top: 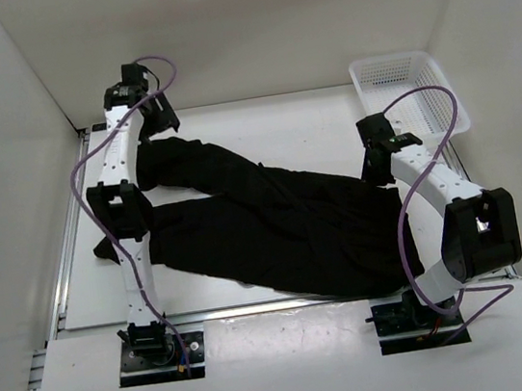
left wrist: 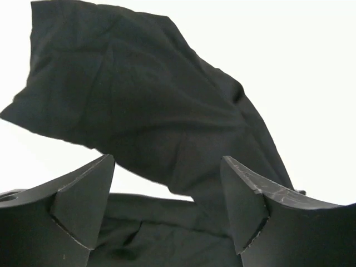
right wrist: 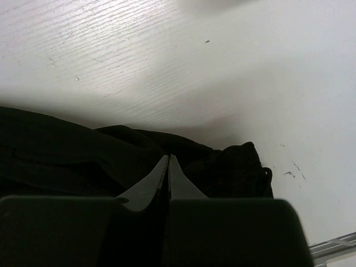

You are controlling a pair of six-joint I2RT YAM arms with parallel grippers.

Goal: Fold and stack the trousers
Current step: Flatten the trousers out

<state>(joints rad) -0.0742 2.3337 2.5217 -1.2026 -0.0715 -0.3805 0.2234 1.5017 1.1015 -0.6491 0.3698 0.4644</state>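
The black trousers [top: 284, 221] lie spread and rumpled across the white table, with two legs running to the left and the wider end at the right. My left gripper [top: 160, 122] is open at the far left, just above the end of the far leg. In the left wrist view the trousers [left wrist: 139, 100] lie ahead of and under the open left gripper [left wrist: 168, 161], with nothing held. My right gripper [top: 376, 162] is at the far right edge of the cloth. In the right wrist view the right gripper [right wrist: 168, 158] is shut with its tips together above the trousers [right wrist: 55, 150]; I see no cloth between them.
A white plastic basket [top: 406, 87] stands at the far right corner. White walls enclose the table on three sides. The near leg's end [top: 103, 249] reaches the table's left edge behind the left arm. Purple cables loop off both arms.
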